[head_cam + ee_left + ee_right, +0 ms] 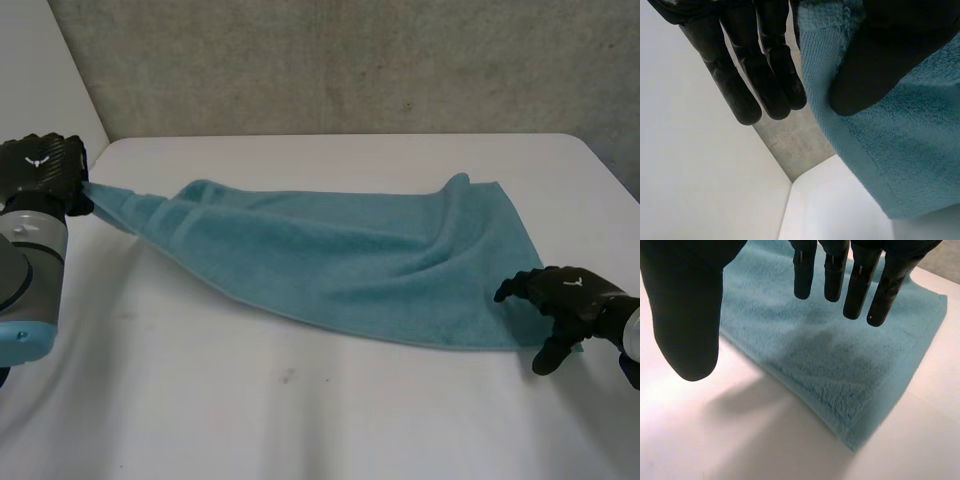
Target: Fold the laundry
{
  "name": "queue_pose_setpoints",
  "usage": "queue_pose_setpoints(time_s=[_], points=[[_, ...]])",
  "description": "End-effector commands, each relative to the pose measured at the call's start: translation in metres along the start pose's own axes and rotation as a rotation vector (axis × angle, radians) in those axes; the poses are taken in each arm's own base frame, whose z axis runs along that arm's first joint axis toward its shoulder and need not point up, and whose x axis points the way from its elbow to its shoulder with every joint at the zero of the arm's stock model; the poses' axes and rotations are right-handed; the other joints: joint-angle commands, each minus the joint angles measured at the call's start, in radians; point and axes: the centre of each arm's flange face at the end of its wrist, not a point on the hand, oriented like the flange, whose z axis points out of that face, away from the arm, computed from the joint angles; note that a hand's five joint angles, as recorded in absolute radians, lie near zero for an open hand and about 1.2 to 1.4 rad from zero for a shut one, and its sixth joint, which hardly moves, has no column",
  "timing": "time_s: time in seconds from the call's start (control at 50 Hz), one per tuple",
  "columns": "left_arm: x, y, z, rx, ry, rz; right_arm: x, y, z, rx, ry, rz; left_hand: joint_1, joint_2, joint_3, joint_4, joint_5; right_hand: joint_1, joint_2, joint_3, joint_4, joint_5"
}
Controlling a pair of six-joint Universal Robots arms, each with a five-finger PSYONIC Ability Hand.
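Observation:
A teal towel [340,250] lies spread across the white table [300,420], rumpled along its far edge. My left hand [45,170] is at the table's far left and holds the towel's left corner lifted off the surface, so the cloth stretches up toward it. In the left wrist view the towel's hemmed edge [910,150] runs between the straight fingers [750,75] and the thumb [875,60], pinched there. My right hand [565,295] hovers open over the towel's near right corner [840,355], its fingers [860,285] spread, apart from the thumb [687,315] and holding nothing.
A grey concrete wall [350,60] runs behind the table's far edge, and a white wall [40,70] stands at the left. Bare table surface lies in front of the towel and to its right.

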Motion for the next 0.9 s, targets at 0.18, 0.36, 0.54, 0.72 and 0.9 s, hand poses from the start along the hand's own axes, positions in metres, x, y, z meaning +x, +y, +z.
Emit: queue_pose_setpoints(time_s=[0.18, 0.36, 0.54, 0.72, 0.9], points=[[0.008, 0.001, -0.007, -0.008, 0.027, -0.003, 0.01, 0.013, 0.02, 0.041, 0.076, -0.12, 0.28, 0.194, 0.202, 0.2, 0.261, 0.273, 0.232, 0.221, 0.221, 0.219], [0.008, 0.001, -0.007, -0.007, 0.025, -0.004, 0.018, 0.023, 0.031, 0.012, 0.116, -0.125, 0.28, 0.194, 0.202, 0.2, 0.261, 0.349, 0.308, 0.297, 0.297, 0.295], [0.008, 0.002, -0.007, -0.008, 0.025, -0.006, 0.025, 0.024, 0.036, 0.008, 0.157, -0.137, 0.28, 0.194, 0.202, 0.2, 0.261, 0.44, 0.399, 0.388, 0.388, 0.386], [0.008, 0.002, -0.008, -0.009, 0.027, -0.006, 0.03, 0.021, 0.04, 0.027, 0.171, -0.152, 0.28, 0.194, 0.202, 0.2, 0.261, 0.475, 0.434, 0.423, 0.423, 0.421], [0.008, 0.002, -0.008, -0.012, 0.028, -0.005, 0.029, 0.017, 0.045, 0.048, 0.169, -0.162, 0.28, 0.194, 0.202, 0.2, 0.261, 0.678, 0.636, 0.626, 0.626, 0.624]])
